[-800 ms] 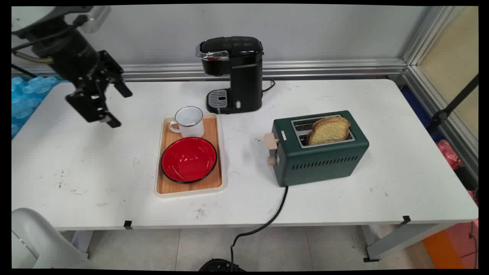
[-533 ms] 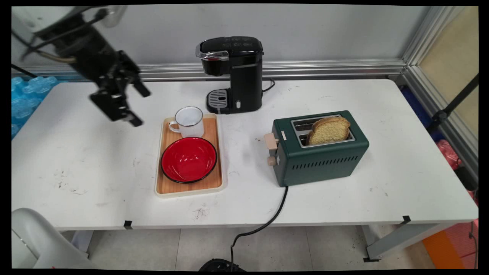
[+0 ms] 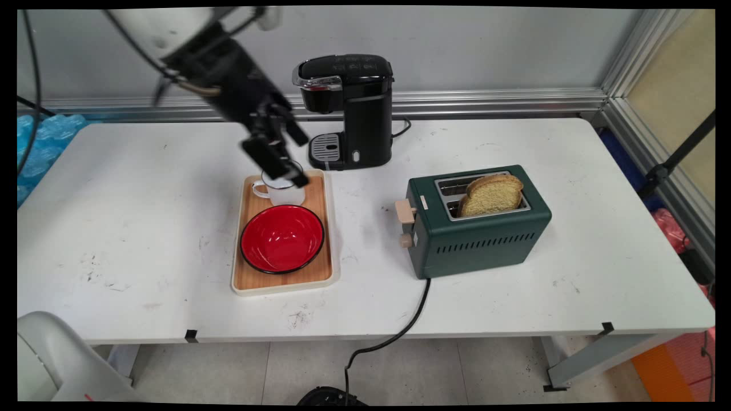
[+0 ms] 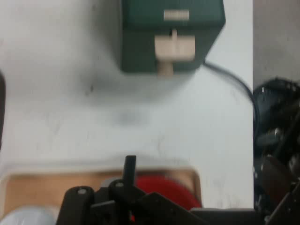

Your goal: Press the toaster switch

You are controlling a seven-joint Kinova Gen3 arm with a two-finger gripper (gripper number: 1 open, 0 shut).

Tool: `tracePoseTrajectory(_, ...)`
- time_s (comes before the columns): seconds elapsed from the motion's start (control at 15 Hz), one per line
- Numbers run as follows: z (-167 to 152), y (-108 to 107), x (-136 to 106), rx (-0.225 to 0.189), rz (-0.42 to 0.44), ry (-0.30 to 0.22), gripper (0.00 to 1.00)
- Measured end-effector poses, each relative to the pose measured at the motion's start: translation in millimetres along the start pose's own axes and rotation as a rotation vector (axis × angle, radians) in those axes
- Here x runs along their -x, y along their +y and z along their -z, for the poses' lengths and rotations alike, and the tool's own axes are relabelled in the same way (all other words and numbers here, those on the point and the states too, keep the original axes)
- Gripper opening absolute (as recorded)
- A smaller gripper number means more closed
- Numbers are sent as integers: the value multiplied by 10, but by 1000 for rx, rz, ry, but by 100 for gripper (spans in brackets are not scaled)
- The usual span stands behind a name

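Hovering high above red bowl's end of wooden tray (image 3: 249, 274), gripper (image 3: 292, 161) empty with fingers spread; white mug just farther, green toaster (image 3: 478, 234) well right

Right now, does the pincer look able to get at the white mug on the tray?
Probably yes. The pincer hangs high above the tray, to the near side of the white mug, with nothing between them. The red bowl sits close in front and the coffee machine behind, so side room looks limited.

white mug (image 3: 282, 193) upright on tray (image 3: 280, 282), off to the side of claw (image 3: 290, 161).
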Motion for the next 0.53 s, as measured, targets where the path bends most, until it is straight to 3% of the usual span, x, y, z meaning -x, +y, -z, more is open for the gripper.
tracePoseTrajectory(0.53,-612,-31,-504,-7,-13,45,100)
